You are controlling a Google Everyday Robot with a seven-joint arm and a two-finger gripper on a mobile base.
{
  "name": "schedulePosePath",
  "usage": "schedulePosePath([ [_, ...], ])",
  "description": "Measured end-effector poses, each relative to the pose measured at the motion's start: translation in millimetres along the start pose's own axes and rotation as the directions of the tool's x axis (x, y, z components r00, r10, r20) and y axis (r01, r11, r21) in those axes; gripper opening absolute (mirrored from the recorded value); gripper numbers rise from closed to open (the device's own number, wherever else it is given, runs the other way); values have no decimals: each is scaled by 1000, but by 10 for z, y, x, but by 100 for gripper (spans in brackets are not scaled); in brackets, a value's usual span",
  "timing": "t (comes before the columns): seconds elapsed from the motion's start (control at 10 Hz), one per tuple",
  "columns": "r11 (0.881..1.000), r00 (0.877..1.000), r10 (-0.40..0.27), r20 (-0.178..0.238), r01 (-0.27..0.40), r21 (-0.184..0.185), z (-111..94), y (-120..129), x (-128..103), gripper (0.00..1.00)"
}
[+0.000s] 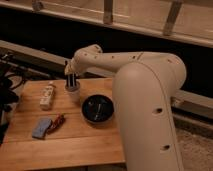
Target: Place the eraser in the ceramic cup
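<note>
The small white ceramic cup (73,94) stands on the wooden table (75,140), left of the black bowl. My gripper (72,83) hangs straight over the cup, its dark fingers reaching down to the cup's rim. I cannot make out the eraser; it may be hidden at the fingers or in the cup.
A wide black bowl (98,108) sits right of the cup. A white bottle (48,95) lies to the cup's left. A blue-grey sponge-like block (42,128) and a red-brown wrapper (58,122) lie at the front left. My large white arm (145,100) fills the right side.
</note>
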Motion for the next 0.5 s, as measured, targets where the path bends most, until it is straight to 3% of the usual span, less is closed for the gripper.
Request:
schedulePosePath([
  [0.5, 999, 999, 37, 19, -37, -5, 87, -156, 55, 0],
])
